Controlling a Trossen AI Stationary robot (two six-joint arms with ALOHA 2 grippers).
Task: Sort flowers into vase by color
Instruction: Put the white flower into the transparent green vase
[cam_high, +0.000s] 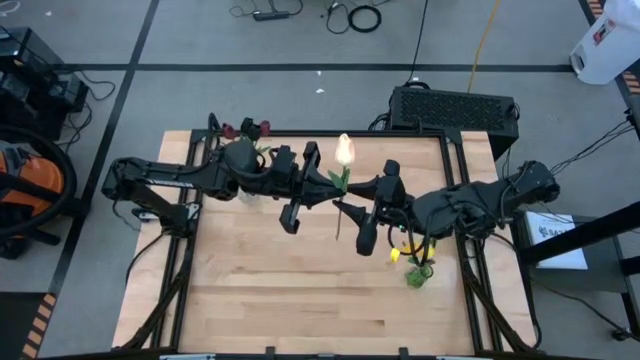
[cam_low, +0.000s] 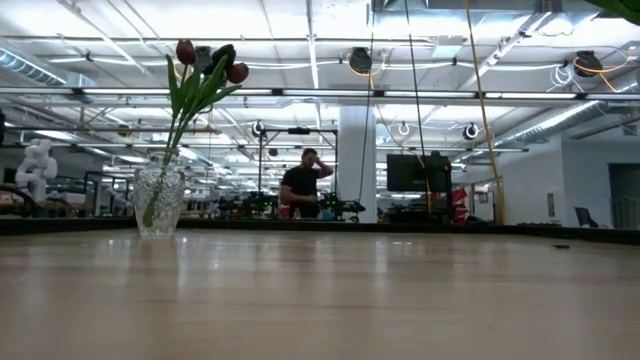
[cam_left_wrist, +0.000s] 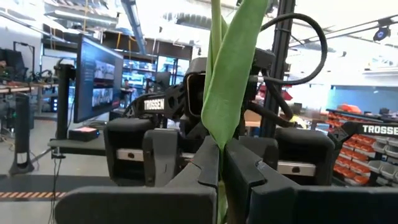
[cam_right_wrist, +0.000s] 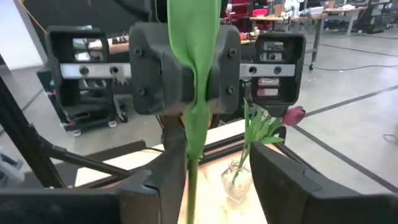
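Observation:
A cream-headed tulip (cam_high: 344, 151) with a long green stem and leaf is held above the middle of the table. My left gripper (cam_high: 335, 184) reaches in from the left and is shut on it (cam_left_wrist: 222, 168). My right gripper (cam_high: 346, 208) faces it from the right, open (cam_right_wrist: 219, 158). The stem (cam_right_wrist: 190, 180) runs between the right gripper's fingers, close to one of them. A glass vase (cam_low: 158, 200) with dark red tulips (cam_high: 248, 130) stands at the far left. Yellow heads (cam_high: 396, 255) and green leaves show beside the right arm. My left gripper pinches the tulip's stem and wrapped leaf (cam_left_wrist: 219, 146) between its two fingers, below the head. The fingers come level from the table's left and lie across the stem. The tulip is lifted clear of the table, head toward the far edge. My right gripper's finger (cam_right_wrist: 166, 177) is close beside the stem; whether they touch I cannot tell.
The vase of red tulips (cam_right_wrist: 239, 180) stands partly under the left arm. A black box (cam_high: 455, 108) sits behind the far edge. Bare wood (cam_high: 300, 300) fills the near half of the table. A person (cam_low: 303, 185) stands far off in the room.

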